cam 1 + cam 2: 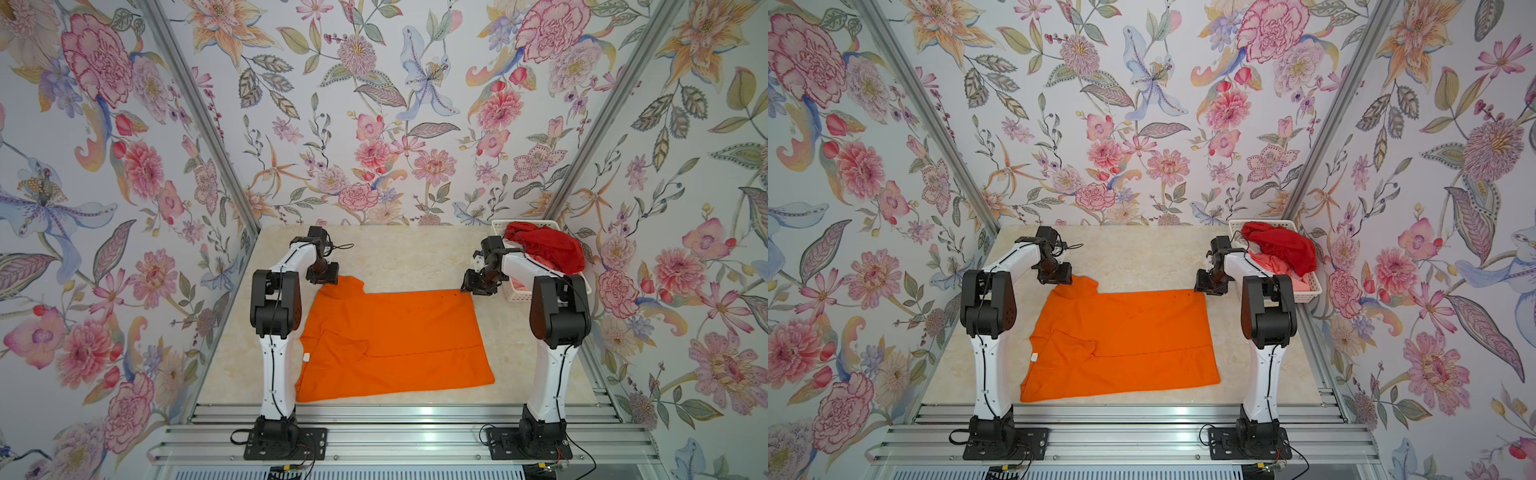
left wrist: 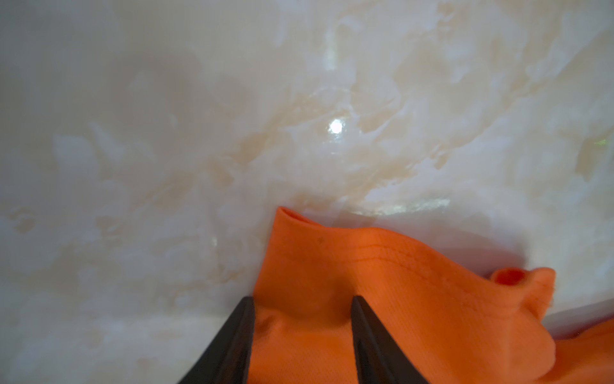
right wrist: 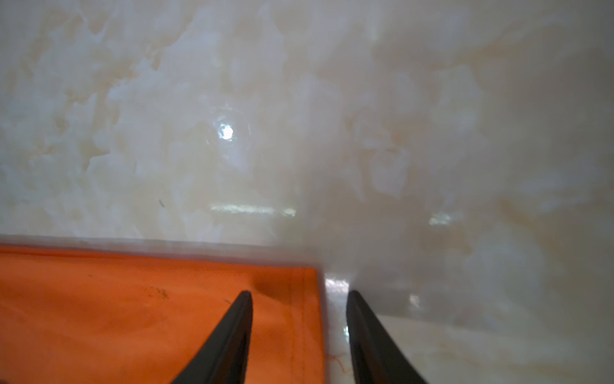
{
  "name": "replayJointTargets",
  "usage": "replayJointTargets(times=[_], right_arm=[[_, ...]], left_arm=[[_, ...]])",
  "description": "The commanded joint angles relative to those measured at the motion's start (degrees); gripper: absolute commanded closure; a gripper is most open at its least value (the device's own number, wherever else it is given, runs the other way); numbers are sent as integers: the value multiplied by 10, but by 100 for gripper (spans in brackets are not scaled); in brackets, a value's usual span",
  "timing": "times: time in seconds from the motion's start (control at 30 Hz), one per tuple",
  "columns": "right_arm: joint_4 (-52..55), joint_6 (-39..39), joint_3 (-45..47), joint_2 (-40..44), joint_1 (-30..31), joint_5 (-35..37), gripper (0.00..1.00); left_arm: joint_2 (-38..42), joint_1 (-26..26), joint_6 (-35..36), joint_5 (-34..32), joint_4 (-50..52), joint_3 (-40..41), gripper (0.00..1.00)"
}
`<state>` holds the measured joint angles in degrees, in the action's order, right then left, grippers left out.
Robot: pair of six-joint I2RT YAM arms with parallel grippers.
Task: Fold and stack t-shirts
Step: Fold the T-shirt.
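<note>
I am watching the orange t-shirt (image 1: 395, 340) lying spread on the glossy cream marbled tabletop (image 1: 415, 257), which is boxed in by floral-papered walls (image 1: 374, 104). The red t-shirt (image 1: 548, 245) is heaping over the white basket (image 1: 517, 296) at the far right. The left gripper (image 2: 301, 299) is straddling the far sleeve with its fingers spread, and the right gripper (image 3: 299, 292), also spread, is straddling the far hem corner.

light: bright, even | glare: spots on marble table (image 2: 335, 127) | wrist views: soft, blurred | shadows: faint
</note>
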<state>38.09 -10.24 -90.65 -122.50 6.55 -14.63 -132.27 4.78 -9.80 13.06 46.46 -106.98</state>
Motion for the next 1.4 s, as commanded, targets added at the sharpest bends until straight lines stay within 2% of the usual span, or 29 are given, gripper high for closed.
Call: replayJointTargets(times=[0.0,0.07,0.13,0.27,0.33,0.4,0.63,0.8,1.03,1.37], right_arm=[[-2,2,-8,-27,3,-40,52],[2,1,-17,-39,3,-58,56],[4,0,-18,-44,4,-62,61],[-1,-5,-3,-32,4,-52,87],[-4,-7,8,-22,4,-37,91],[-7,-5,13,-15,4,-14,100],[-23,19,-9,-11,8,46,100],[-21,32,-45,-12,9,46,100],[-17,38,-66,1,10,44,100],[-79,30,40,97,15,68,100]], left_arm=[[-39,-2,2,6,25,-6,53],[-40,-1,2,6,25,-9,59],[-40,-1,3,5,25,-11,69],[-38,-1,7,-7,28,-10,92],[-37,-1,8,-14,28,-11,100],[-38,-1,6,-27,28,-13,100],[-21,29,23,-128,25,-49,100],[-2,35,20,-127,26,-94,100],[22,42,24,-132,26,-104,100],[85,63,11,-166,18,-41,100]])
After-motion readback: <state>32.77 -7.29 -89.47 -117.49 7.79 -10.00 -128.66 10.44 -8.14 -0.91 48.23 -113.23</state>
